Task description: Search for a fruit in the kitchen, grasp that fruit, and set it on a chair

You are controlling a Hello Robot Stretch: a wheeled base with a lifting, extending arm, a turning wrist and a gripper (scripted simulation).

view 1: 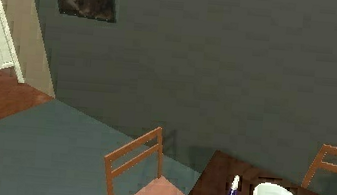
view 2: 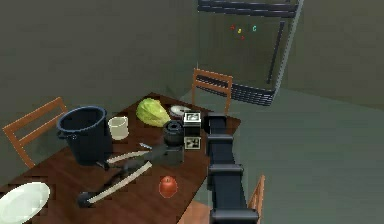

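Where the dark square arm [view 2: 228, 190] rises from the arm side view's bottom edge, it extends over the floor beside the dark brown wooden table [view 2: 140, 200]. The two-finger gripper [view 2: 167, 150] sits left of the two small white marker squares [view 2: 191, 131]. Objects lie on the tabletop at and behind the gripper, but the jaws are open and hold nothing.

The small round red fruit [view 2: 168, 185] rests on the table, near the edge closest to the arm and below the gripper in the picture. The gripper does not touch it.

Other items on the table:
- a large dark blue pot [view 2: 82, 130], toward the left;
- a white mug [view 2: 118, 127], just beside the pot;
- a green leafy head of lettuce [view 2: 153, 112], farther out;
- a round white plate [view 2: 22, 200], at the left corner.

A light wooden slat-back chair [view 2: 213, 85] stands at the far end of the table. A tall grey refrigerator [view 2: 245, 50] stands beyond it.

In the forward view, a second wooden chair [view 1: 136, 163] stands at the table corner.
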